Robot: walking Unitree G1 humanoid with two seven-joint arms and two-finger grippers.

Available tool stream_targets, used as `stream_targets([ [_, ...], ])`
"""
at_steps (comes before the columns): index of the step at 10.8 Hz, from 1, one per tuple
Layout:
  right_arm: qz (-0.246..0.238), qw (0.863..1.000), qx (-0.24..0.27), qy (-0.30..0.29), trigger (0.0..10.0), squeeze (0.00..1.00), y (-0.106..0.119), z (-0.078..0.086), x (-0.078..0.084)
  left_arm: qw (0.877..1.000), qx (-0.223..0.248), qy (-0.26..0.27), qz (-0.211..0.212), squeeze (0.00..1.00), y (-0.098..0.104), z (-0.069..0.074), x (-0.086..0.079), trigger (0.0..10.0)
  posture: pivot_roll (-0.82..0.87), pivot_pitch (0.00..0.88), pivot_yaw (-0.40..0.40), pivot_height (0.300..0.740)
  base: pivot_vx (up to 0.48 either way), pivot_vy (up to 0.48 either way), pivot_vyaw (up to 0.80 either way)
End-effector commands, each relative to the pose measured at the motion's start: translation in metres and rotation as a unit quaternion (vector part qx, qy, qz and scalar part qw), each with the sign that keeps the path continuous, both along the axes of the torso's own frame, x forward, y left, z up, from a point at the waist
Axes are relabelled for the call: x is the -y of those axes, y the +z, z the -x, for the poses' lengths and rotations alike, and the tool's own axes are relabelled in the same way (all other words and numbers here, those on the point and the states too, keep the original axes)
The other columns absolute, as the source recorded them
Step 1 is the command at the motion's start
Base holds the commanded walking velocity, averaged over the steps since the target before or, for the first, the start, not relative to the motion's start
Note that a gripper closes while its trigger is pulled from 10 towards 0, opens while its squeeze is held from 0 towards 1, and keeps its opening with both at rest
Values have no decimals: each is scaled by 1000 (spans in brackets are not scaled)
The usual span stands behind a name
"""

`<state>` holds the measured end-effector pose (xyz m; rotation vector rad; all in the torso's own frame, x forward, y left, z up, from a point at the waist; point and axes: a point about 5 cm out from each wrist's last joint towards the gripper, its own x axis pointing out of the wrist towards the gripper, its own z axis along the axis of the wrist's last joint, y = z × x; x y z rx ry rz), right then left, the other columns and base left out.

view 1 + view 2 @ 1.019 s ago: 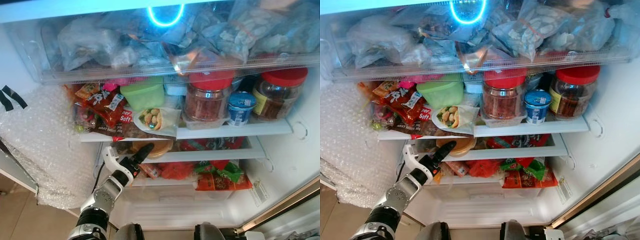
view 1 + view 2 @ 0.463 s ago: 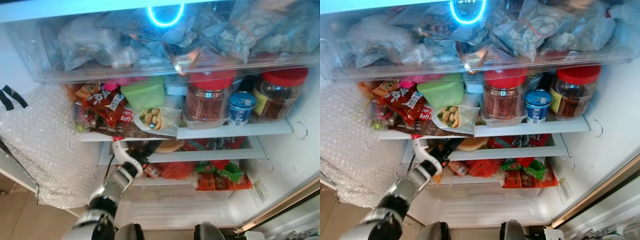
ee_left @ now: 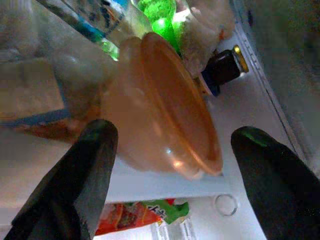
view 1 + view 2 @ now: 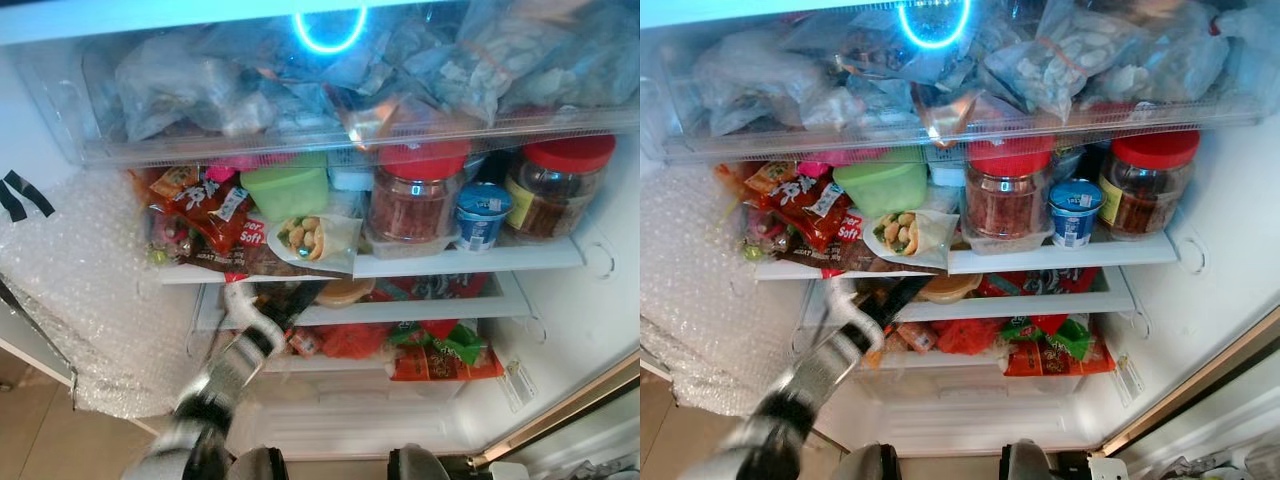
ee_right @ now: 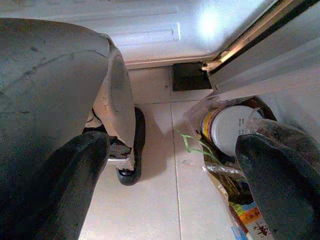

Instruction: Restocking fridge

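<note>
Placement of the orange lidded container (image 3: 160, 105) on the second fridge shelf (image 4: 420, 312): the left gripper (image 3: 170, 165) is reaching into the shelf's left end, its fingers spread wide on either side of the tub and gripping nothing. The container is standing upright against a dark bottle (image 3: 222, 67) and packets. A gentle, level push would likely be seating it best without toppling neighbours. The right gripper (image 5: 175, 150) is hanging idle, fingers apart, above the tiled floor (image 5: 155, 200).
</note>
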<state>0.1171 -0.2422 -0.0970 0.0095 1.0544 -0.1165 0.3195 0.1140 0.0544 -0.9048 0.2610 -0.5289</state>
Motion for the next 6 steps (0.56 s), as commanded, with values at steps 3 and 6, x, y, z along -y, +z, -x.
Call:
stream_targets([
  [3, -11, 1000, 6, 6, 10000, 0, 0, -5, -7, 998, 33, -28, -43, 0, 3, 12, -7, 10000, -173, 15, 87, 652, 0, 0, 0],
  [6, -12, 1000, 6, 7, 10000, 0, 0, -5, -8, 999, 25, -21, -43, 0, -3, 29, -11, 10000, -174, 15, 89, 652, 0, 0, 0],
])
